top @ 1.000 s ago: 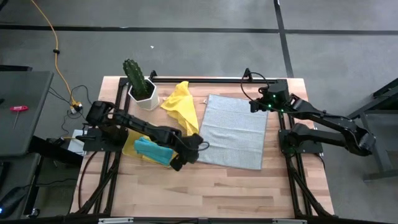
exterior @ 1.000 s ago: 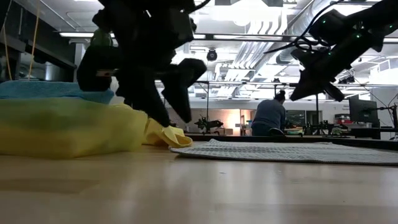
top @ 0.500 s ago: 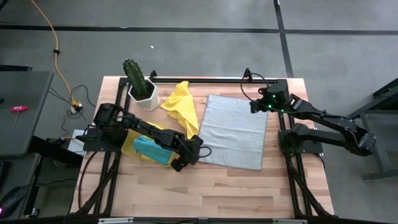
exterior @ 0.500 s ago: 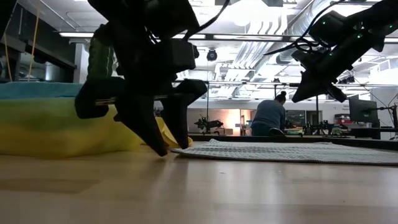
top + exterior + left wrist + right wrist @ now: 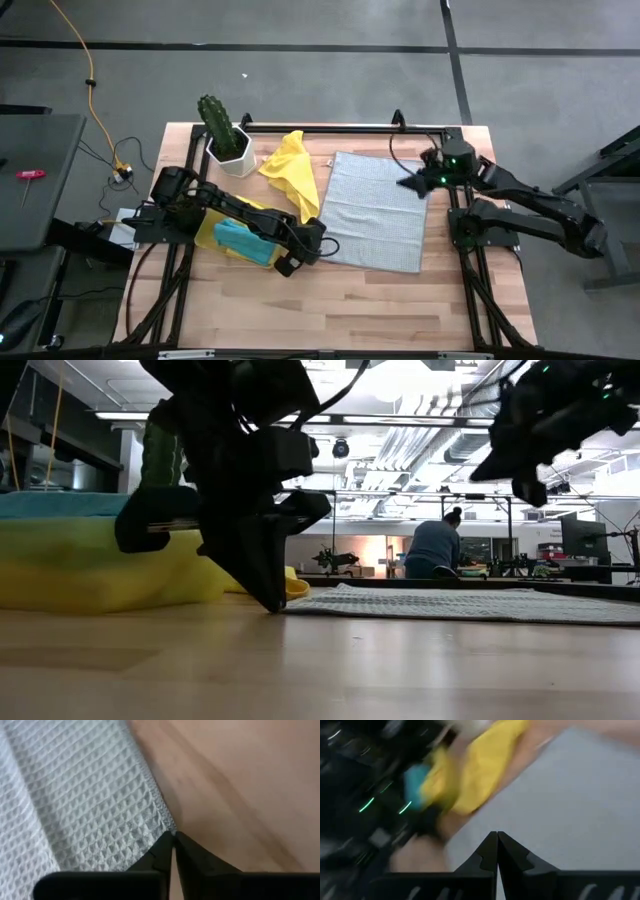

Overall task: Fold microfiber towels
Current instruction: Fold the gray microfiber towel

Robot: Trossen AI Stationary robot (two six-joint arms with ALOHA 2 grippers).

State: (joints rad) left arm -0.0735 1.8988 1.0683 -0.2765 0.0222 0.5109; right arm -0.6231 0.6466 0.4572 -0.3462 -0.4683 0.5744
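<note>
Moved: left gripper [image 5: 300, 262] was nearly half open a moment ago and has now snapped shut at the near left corner of the grey towel [image 5: 375, 210]; right gripper [image 5: 408, 184] has swung a little over the far right side of that towel.
Left fingers: pressed together, tips meeting right at the towel's corner edge [image 5: 167, 827]; the wrist view shows the corner at the tips, but I cannot tell if cloth is pinched between them.
Right fingers: closed tight, holding nothing, up in the air above the towel.
Grey towel: lies flat and spread out in the middle of the wooden table [image 5: 350, 300].
Other towels: one yellow towel [image 5: 290, 168] is bunched up beside the far left corner of the grey one; a blue towel [image 5: 243, 243] sits on more yellow cloth under the left arm.
Cactus pot [image 5: 228, 140]: stands at the far left of the table.
Person [image 5: 432, 546]: sits far back in the room.
</note>
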